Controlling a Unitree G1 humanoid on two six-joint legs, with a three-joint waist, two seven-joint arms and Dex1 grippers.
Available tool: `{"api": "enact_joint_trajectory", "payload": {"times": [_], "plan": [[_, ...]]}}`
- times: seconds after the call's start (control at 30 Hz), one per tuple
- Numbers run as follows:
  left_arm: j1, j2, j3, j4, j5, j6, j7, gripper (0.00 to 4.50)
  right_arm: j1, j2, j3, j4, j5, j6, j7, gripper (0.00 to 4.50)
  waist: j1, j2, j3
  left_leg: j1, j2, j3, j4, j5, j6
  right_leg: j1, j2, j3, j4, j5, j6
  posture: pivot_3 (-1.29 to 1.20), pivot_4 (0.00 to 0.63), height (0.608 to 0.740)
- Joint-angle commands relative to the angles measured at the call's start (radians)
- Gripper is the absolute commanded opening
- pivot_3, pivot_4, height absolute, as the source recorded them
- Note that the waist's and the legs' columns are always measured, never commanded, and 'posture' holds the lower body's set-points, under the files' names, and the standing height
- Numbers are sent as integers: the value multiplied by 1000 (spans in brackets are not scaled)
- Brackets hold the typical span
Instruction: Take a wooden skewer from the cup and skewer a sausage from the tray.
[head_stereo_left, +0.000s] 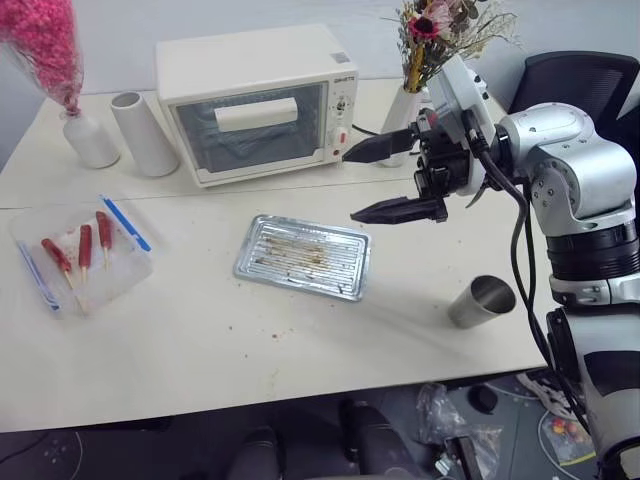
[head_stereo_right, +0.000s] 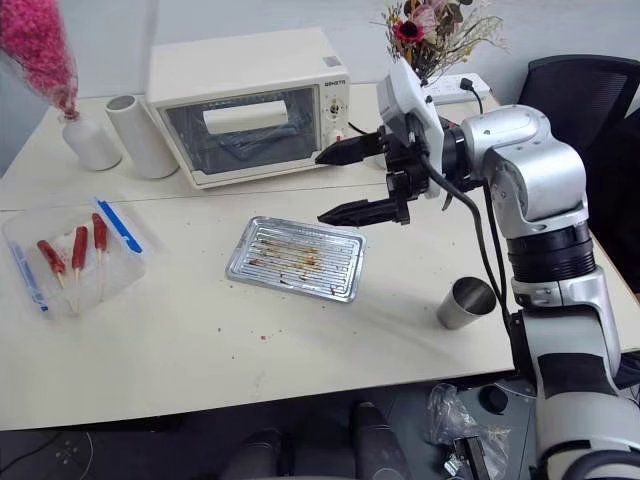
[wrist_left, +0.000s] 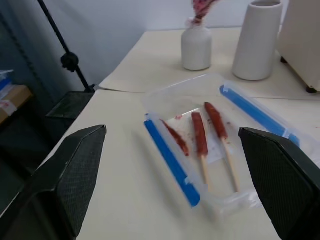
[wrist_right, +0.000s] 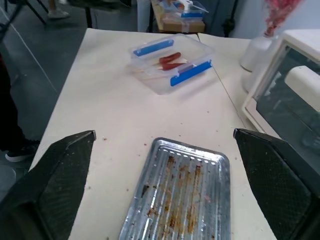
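The silver tray (head_stereo_left: 303, 257) lies mid-table, its ribbed base bearing brown stains and nothing else. My right gripper (head_stereo_left: 350, 185) hovers above the tray's far right corner, pointing left, open and holding nothing; in its wrist view the fingers (wrist_right: 60, 175) frame the tray (wrist_right: 180, 200). The grey metal cup (head_stereo_left: 482, 301) stands near the table's front right. Three dark-red sausages (head_stereo_left: 85, 248) on pale wooden skewers (wrist_left: 230, 162) lie in a clear blue-edged container (head_stereo_left: 127, 225) at the left. My left gripper (wrist_left: 172, 131) is open just before that container (wrist_left: 170, 160), apart from it.
A white toaster oven (head_stereo_left: 255, 100) stands at the back centre. Left of it are a white cylinder (head_stereo_left: 143, 133) and a white vase (head_stereo_left: 88, 138) with pink flowers. A vase of dried flowers (head_stereo_left: 405, 105) stands behind my right gripper. A black chair (head_stereo_left: 580, 80) is at far right.
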Motion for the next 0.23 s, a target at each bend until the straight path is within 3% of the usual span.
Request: {"api": "enact_joint_trajectory", "payload": {"times": [0.03,0.23], "plan": [[108,-12,102,10,-73,-80,-149,4500,-49,5,-26,40,-10,-47,22,4447,-2,0,0,1,0,0,0,0,0,0,0,0,0,0,-1,0,150,740],[207,-36,82,-28,-125,-157,-210,4500,-66,28,-23,94,-32,-83,38,4447,-2,0,0,4,0,-1,0,0,0,9,1,-9,-4,-1,-2,0,150,740]]}}
